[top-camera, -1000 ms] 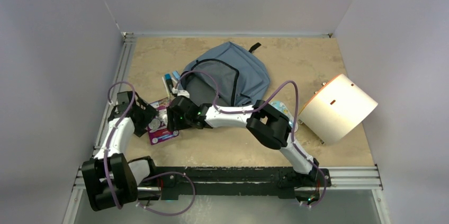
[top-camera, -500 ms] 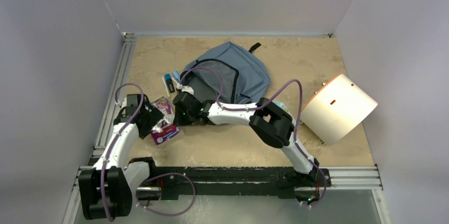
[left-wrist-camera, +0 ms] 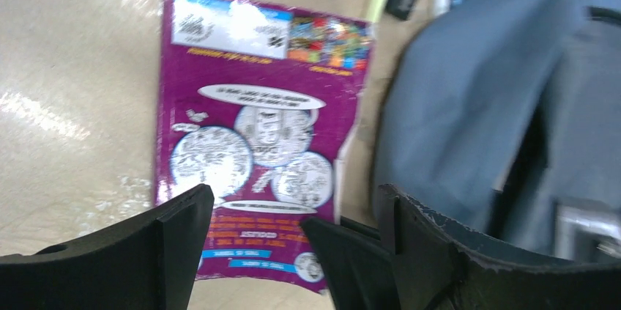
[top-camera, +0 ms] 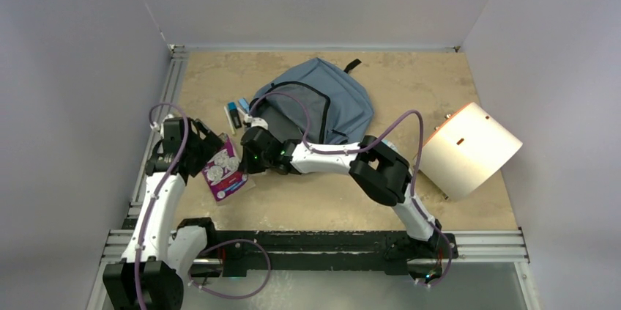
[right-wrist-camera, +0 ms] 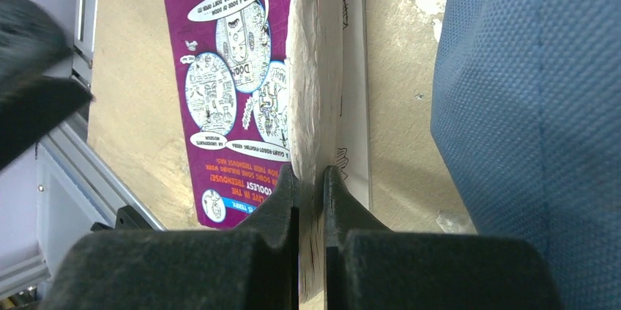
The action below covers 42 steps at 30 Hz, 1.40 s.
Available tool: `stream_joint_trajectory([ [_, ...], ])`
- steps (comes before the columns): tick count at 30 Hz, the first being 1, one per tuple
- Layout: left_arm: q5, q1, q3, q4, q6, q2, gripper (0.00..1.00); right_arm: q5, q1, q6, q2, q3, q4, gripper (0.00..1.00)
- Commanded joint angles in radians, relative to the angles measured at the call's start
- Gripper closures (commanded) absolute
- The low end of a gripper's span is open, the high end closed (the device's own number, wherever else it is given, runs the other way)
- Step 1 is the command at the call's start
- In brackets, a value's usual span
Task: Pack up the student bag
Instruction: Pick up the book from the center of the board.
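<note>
Backpack [top-camera: 333,97] lies diagonally, handle far-right, opening near-left; right fingers [right-wrist-camera: 278,207] pinch the purple book [right-wrist-camera: 227,68], left fingers [left-wrist-camera: 176,229] gape.

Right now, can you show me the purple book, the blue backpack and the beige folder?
purple book [top-camera: 225,180]: overhead view, on its front cover.
blue backpack [top-camera: 343,96]: overhead view, on the upper fabric panel.
beige folder [top-camera: 469,150]: overhead view, on the middle of its flat face.

Table [top-camera: 307,207]: backpack [top-camera: 329,97], book [top-camera: 223,178], pens [top-camera: 233,113], folder [top-camera: 469,150]
</note>
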Motion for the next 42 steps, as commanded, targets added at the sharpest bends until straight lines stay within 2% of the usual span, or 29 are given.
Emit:
stream_joint_trajectory([
  [1,0.073,-0.003,0.104,-0.043,0.039,-0.017,0.18,-0.057,-0.035,-0.033,-0.095,-0.002,0.04,1.0],
  [4,0.089,-0.004,0.131,-0.102,0.039,-0.024,0.18,-0.115,-0.076,-0.007,-0.118,-0.022,0.063,1.0],
  [10,0.135,-0.003,0.127,-0.174,-0.065,-0.069,0.17,-0.287,-0.177,0.07,-0.115,-0.023,0.134,1.0],
  [13,0.16,-0.002,0.092,-0.175,-0.112,-0.071,0.17,-0.397,-0.218,0.124,-0.097,-0.032,0.194,1.0],
  [16,0.183,-0.003,0.039,-0.144,-0.118,-0.081,0.17,-0.442,-0.248,0.146,-0.084,-0.043,0.216,1.0],
  [25,0.223,-0.002,-0.113,0.06,-0.156,-0.08,0.17,-0.532,-0.305,0.186,-0.075,-0.12,0.278,1.0],
  [32,0.268,-0.003,-0.222,0.266,-0.204,-0.043,0.16,-0.566,-0.321,0.199,-0.068,-0.123,0.29,1.0],
  [42,0.284,-0.002,-0.34,0.461,-0.279,-0.017,0.19,-0.629,-0.349,0.217,-0.056,-0.143,0.325,1.0],
])
